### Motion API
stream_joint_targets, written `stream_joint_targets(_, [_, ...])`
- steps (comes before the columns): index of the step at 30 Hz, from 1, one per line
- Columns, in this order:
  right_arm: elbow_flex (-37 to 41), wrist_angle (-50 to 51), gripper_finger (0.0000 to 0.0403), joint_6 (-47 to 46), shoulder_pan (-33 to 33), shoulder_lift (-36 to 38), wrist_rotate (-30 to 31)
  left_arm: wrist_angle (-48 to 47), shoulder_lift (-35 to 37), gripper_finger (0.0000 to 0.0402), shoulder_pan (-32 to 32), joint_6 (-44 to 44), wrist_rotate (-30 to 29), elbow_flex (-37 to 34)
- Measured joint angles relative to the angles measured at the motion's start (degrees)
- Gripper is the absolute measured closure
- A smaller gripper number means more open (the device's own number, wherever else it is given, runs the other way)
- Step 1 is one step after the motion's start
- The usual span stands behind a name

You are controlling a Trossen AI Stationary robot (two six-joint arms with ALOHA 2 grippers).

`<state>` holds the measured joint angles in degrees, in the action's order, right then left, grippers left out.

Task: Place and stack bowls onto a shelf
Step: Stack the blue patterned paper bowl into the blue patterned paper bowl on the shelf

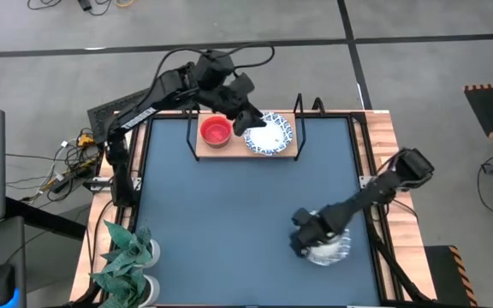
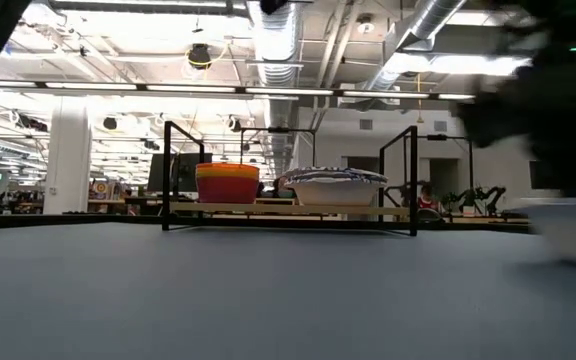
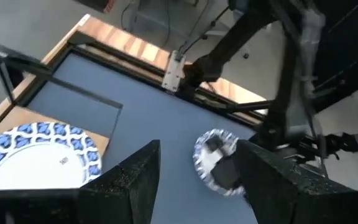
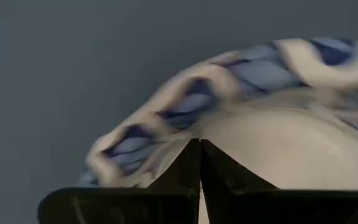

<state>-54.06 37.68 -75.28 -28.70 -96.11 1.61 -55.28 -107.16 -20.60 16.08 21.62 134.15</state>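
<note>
A light wooden shelf (image 1: 202,151) with black frame ends stands at the table's far edge. On it sit a red bowl (image 1: 216,131) atop a stack of plain bowls (image 2: 228,183) and a white bowl with blue rim (image 1: 272,135), also stacked (image 2: 336,185). My left gripper (image 3: 197,180) hovers open above the shelf, by that white bowl (image 3: 36,155). Another white blue-rimmed bowl (image 1: 330,250) is on the table's near right. My right gripper (image 4: 201,155) is shut on its rim. My right gripper pinches the blue patterned rim (image 4: 166,146) of the white bowl between its two fingers, one inside the bowl and one outside. It comes slanting down from the table's right side. Whether the bowl's base is on the table I cannot tell.
The shelf's black frame ends (image 2: 168,175) (image 2: 411,178) rise beside the bowls. Potted green plants (image 1: 128,257) stand at the table's near left corner. Bare blue tabletop (image 1: 229,214) lies between the shelf and the right arm.
</note>
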Motion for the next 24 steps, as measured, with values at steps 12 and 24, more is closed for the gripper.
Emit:
stream_joint_targets(12, [-15.6, -6.3, 0.0373, 31.8, 13.3, -1.1, 3.3, -12.7, 6.4, 0.0207, 2.9, -3.2, -11.2, 0.0])
stream_joint_targets(24, [-22.2, 17.2, 0.0372, 20.4, 4.7, 17.0, 14.2, -15.0, 7.3, 0.0207, 9.0, 0.1, -22.3, -7.3])
